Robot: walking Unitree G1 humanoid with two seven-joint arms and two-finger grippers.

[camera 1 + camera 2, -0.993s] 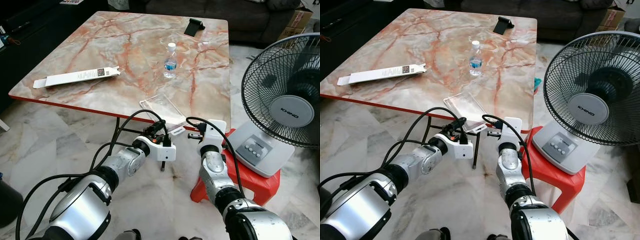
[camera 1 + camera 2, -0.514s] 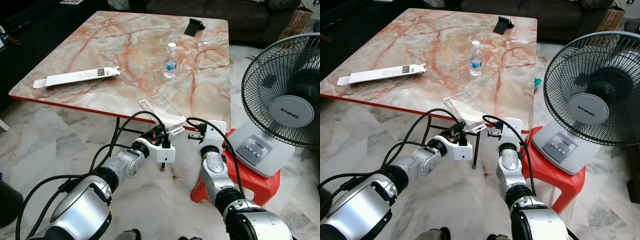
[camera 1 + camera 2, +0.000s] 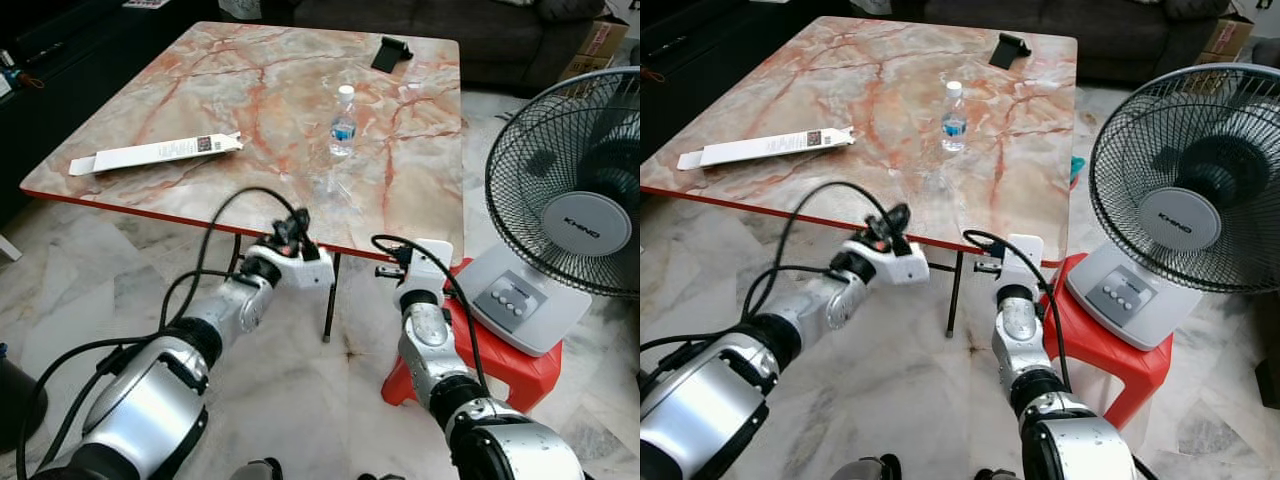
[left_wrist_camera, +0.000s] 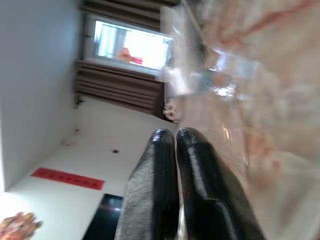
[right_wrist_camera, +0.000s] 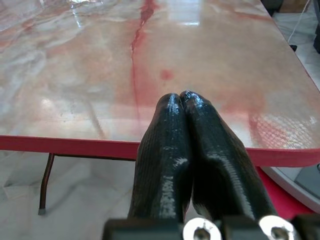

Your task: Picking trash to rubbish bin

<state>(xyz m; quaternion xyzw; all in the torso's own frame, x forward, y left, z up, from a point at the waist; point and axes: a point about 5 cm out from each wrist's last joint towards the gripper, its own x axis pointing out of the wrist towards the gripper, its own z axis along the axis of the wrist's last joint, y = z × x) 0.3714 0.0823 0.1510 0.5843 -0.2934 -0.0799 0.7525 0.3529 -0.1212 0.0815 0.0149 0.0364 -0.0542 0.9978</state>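
Both claws pressed together; left claw [image 4: 175, 137] wrist view shows blurred clear plastic tray [image 4: 210, 75].

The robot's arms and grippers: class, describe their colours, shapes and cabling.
Both arms are rounded silver segments with black joints and looping black cables. Each wrist carries a white block. The left gripper and right gripper each have two long, glossy black fingers with rounded tips.

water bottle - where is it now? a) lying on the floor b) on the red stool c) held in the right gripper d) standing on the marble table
d: the water bottle stands upright on the marble table, past both grippers, with the white box lying flat off to the robot's left.
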